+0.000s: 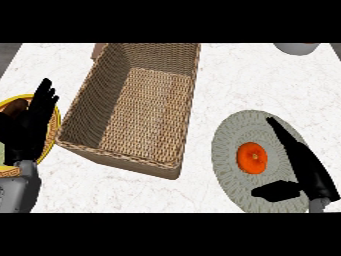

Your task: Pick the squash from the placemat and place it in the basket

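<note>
1. resting at the middle of the round grey woven placemat [236, 135], the small round orange squash [252, 157] is seen untouched and not yet lifted.
2. just beside it, the black right hand [306, 167] is held open over the placemat, fingers straight, thumb spread below the squash.
3. the reaching step is judged to be in hand; next, closure around the squash is called for, then a carry leftward.
4. the rectangular brown wicker basket [92, 107] lies near, left of the placemat.
5. the black left hand [27, 125] is rested open, fingers up, over a yellow-rimmed plate [54, 131] at the left edge.
</note>
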Motion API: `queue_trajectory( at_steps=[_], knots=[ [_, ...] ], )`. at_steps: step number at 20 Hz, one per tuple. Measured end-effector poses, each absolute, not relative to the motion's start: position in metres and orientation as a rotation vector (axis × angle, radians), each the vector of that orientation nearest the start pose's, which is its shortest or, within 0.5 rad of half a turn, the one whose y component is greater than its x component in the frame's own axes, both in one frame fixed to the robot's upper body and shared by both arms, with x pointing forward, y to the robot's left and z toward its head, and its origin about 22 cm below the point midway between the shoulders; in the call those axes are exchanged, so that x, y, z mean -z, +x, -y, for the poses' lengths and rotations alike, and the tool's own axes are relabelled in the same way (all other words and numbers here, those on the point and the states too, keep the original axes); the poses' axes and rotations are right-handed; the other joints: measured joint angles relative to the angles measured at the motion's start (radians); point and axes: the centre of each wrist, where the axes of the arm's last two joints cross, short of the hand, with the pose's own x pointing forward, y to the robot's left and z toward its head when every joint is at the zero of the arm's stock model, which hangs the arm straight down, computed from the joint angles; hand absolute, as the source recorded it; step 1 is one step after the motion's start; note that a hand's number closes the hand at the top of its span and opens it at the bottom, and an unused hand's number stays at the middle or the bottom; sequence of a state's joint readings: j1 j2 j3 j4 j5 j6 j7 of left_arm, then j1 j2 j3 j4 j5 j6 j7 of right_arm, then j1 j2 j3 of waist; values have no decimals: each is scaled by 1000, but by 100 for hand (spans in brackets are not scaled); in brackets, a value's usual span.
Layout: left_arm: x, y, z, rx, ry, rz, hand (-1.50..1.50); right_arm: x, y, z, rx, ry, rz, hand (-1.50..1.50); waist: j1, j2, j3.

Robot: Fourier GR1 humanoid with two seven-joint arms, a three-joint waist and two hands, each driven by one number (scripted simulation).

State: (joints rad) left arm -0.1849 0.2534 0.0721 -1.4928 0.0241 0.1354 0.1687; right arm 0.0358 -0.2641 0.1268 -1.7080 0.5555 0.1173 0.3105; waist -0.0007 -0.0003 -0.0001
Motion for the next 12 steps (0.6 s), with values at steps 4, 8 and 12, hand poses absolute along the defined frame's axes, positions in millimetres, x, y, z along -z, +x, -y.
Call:
queue_trajectory(
  at_steps=[4, 8, 12],
  knots=[
    [-47, 288, -289, 21, 290, 1515, 0, -25, 234, 251, -723, -605, 1220, -150, 0, 0, 0],
    [-45, 289, -298, 19, 291, 1515, 0, -16, 237, 249, -733, -617, 1199, -150, 0, 0, 0],
    [-46, 291, -299, 21, 282, 1521, 0, -8, 244, 245, -743, -616, 1186, -150, 1, 0, 0]
  ],
)
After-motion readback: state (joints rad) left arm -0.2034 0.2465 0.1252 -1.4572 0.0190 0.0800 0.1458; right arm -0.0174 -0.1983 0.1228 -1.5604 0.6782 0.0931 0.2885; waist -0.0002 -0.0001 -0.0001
